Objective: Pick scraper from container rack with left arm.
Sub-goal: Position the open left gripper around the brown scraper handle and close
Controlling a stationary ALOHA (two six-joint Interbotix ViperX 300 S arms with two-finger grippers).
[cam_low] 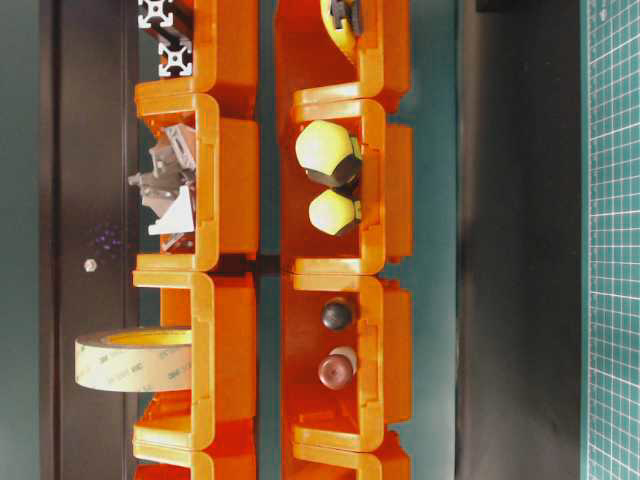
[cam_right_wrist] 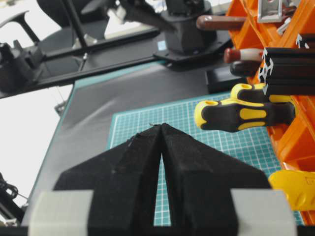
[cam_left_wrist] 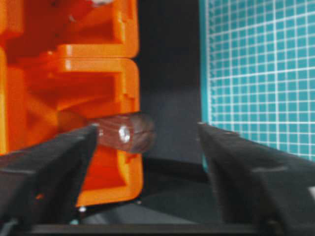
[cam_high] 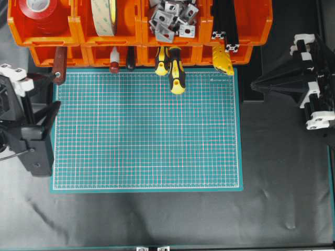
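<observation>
In the left wrist view the left gripper [cam_left_wrist: 147, 147] stands with its jaws spread wide apart, and the round brown end of the scraper [cam_left_wrist: 125, 132] pokes out between them, just beside one finger [cam_left_wrist: 54, 162], though contact cannot be told. The scraper's handle [cam_high: 59, 65] juts from the leftmost lower bin of the container rack [cam_high: 246, 31] over the corner of the green mat [cam_high: 146, 130] (its blade is hidden inside the bin), with the left arm [cam_high: 26, 125] close beside it. Farther across, the yellow-and-black screwdrivers [cam_high: 172, 68] hang out of a middle bin, and the right gripper [cam_high: 254, 83] rests well apart, its jaws pressed together on nothing.
</observation>
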